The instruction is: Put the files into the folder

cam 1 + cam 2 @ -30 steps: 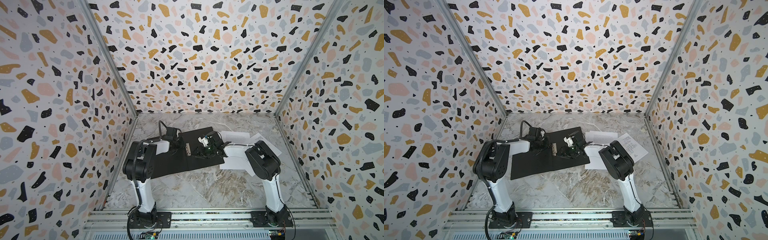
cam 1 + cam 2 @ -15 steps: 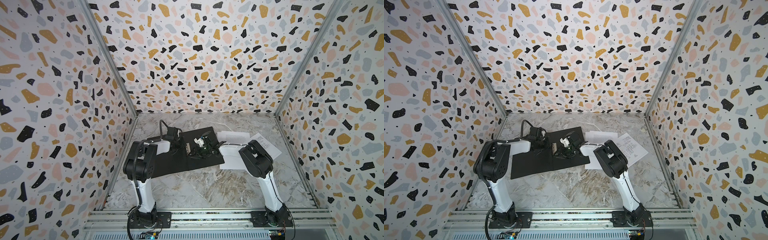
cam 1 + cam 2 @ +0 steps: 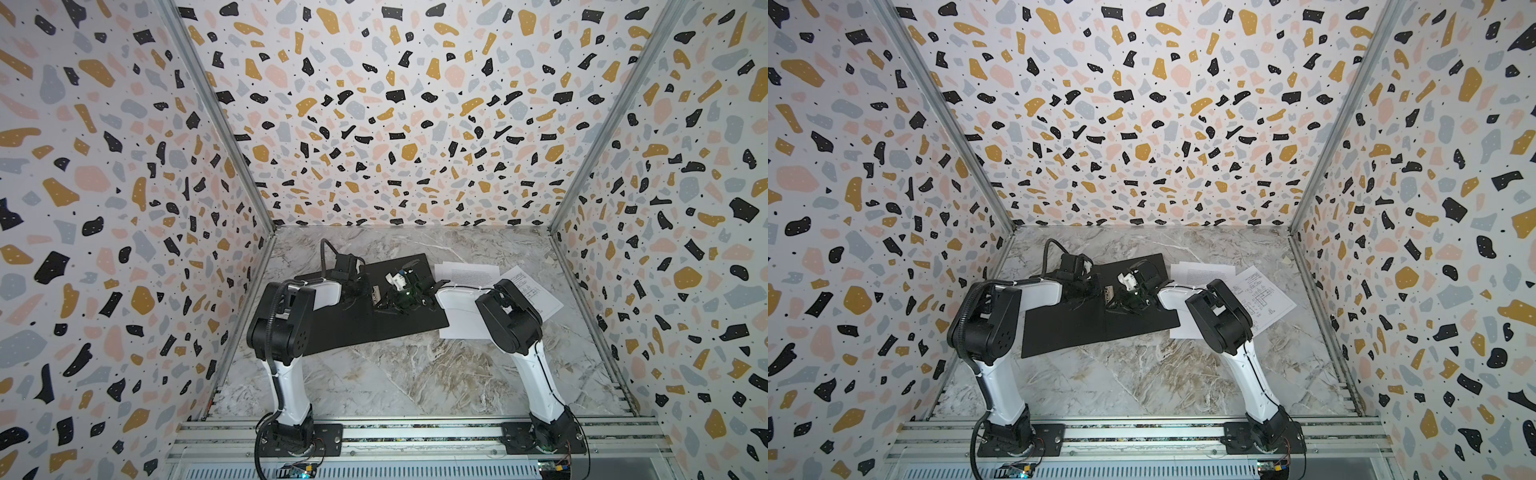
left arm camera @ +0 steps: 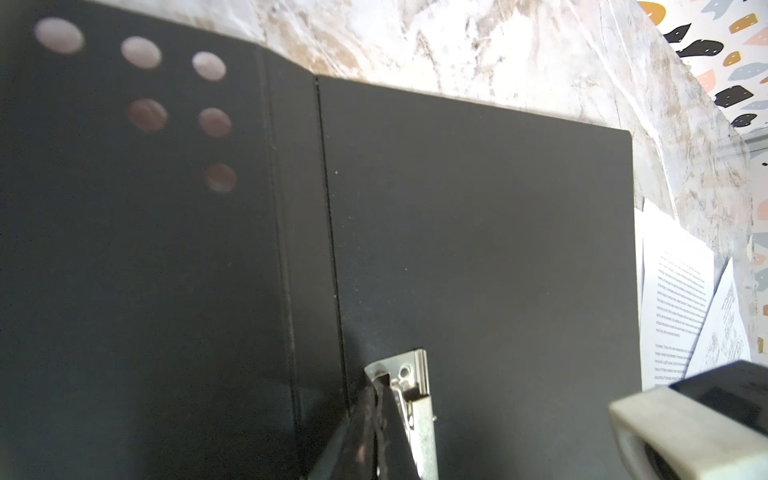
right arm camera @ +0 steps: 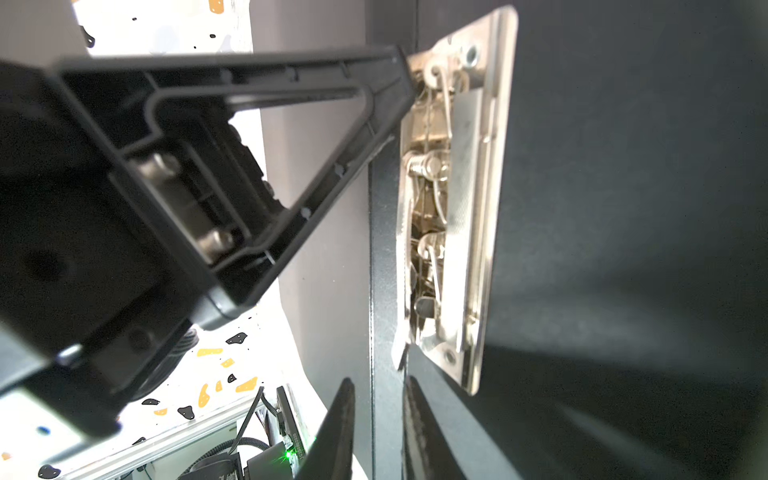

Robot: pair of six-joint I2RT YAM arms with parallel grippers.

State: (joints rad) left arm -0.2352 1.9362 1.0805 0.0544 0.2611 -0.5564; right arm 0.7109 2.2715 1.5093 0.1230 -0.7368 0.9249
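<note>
In both top views the folder lies open on the table, black inside facing up, with its left flap partly hidden under the left arm. The two arms meet over its middle, at the metal clip. The left gripper comes at the clip from the left and the right gripper from the right; neither one's jaws can be made out from up here. Both files lie outside the folder on its right. The text sheet is just beside the folder's edge, and the diagram sheet lies askew beyond it, partly under the right arm. In the left wrist view the left gripper is closed to one dark tip that sits against the end of the clip, just beside the spine. I cannot tell whether it pinches any part of the clip. Round holes pierce a corner of one flap, and both sheets show past the other flap's edge. In the right wrist view the right gripper has its fingers a narrow gap apart with nothing clamped between them. They stand just short of the near end of the clip, while the left gripper's tip touches the clip's far end.
</note>
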